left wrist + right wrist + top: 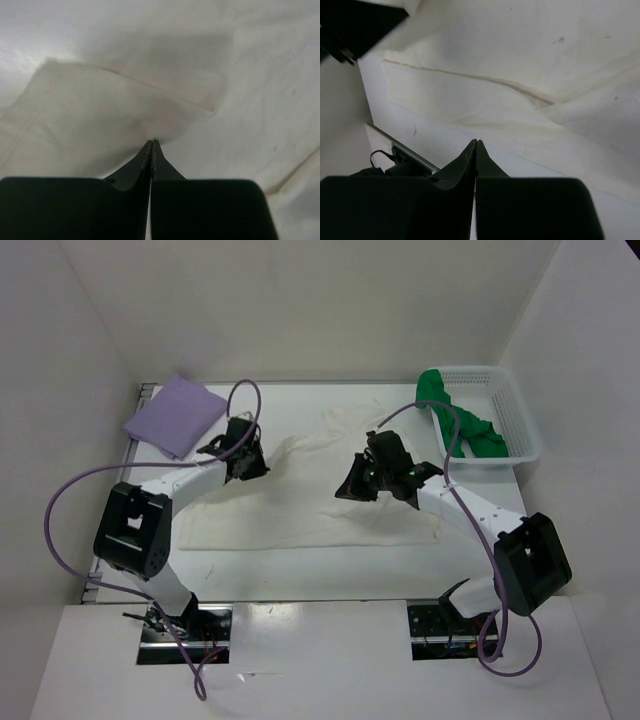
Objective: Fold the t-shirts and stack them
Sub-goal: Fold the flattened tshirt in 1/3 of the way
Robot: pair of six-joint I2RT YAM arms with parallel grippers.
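Observation:
A white t-shirt [310,510] lies spread across the middle of the table. My left gripper [247,468] is at its upper left part. In the left wrist view it [152,142] is shut, and the white cloth [240,75] puckers up to its tips. My right gripper [352,488] is over the shirt's middle right. In the right wrist view it [476,141] is shut with nothing seen between the jaws, above flat white cloth [520,50]. A folded lavender t-shirt [175,415] lies at the back left. A green t-shirt [470,425] hangs bunched over the basket.
A white mesh basket [520,415] stands at the back right. White walls close in the table on three sides. Purple cables loop off both arms. The table's metal edge rail [405,150] shows in the right wrist view.

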